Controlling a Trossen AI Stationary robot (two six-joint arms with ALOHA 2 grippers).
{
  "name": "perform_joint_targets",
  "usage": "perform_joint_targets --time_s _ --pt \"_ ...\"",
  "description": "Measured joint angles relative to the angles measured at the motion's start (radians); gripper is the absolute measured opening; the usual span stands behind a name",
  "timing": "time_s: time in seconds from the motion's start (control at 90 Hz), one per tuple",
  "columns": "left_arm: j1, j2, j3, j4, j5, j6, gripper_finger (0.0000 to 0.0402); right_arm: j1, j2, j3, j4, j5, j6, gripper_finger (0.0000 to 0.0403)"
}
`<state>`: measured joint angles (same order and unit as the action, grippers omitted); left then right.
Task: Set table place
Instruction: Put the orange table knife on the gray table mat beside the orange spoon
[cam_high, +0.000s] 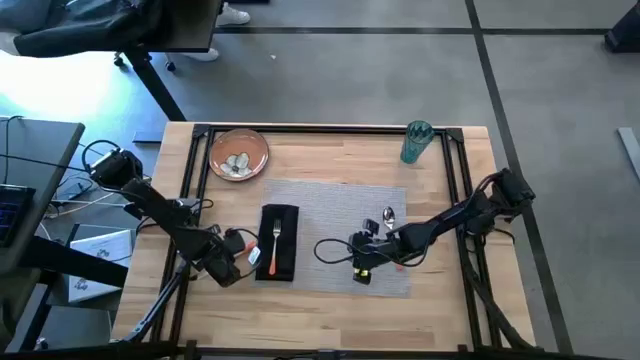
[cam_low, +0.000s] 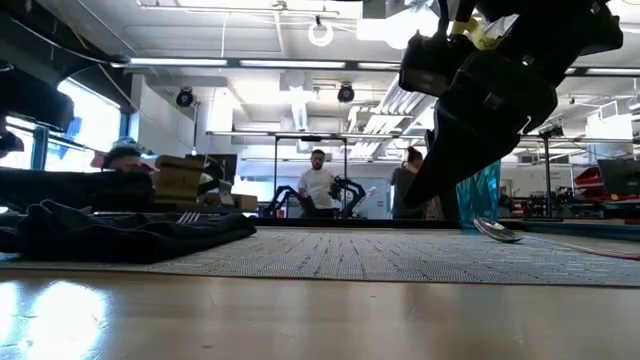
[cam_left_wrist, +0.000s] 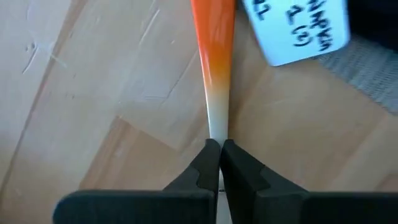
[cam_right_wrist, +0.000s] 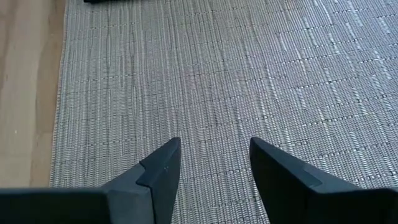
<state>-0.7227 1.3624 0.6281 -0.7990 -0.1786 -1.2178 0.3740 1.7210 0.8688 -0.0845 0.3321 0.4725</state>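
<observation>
While the right claw (cam_right_wrist: 211, 171) gapes empty over the placemat (cam_right_wrist: 249, 81), the left claw (cam_left_wrist: 219, 163) pinches orange-handled cutlery (cam_left_wrist: 213, 56).

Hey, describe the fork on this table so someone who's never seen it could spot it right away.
Find the grey woven placemat in the middle of the wooden table. On its left edge lies a black cloth napkin, and the fork rests lengthwise on top. Unlike the spoon at the mat's right, it has tines; both have an orange handle.

left hand (cam_left_wrist: 219, 163) fingers pinched together, low | right hand (cam_right_wrist: 214, 163) fingers apart, hovering
</observation>
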Motion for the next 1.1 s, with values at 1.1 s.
perform_joint_targets --time_s 1.1 --pt "-0.342 -0.002 -0.083 0.021 -0.399 -0.353 0.0129 0.0 0.0 0.0 0.128 -0.004 -0.002 0.0171"
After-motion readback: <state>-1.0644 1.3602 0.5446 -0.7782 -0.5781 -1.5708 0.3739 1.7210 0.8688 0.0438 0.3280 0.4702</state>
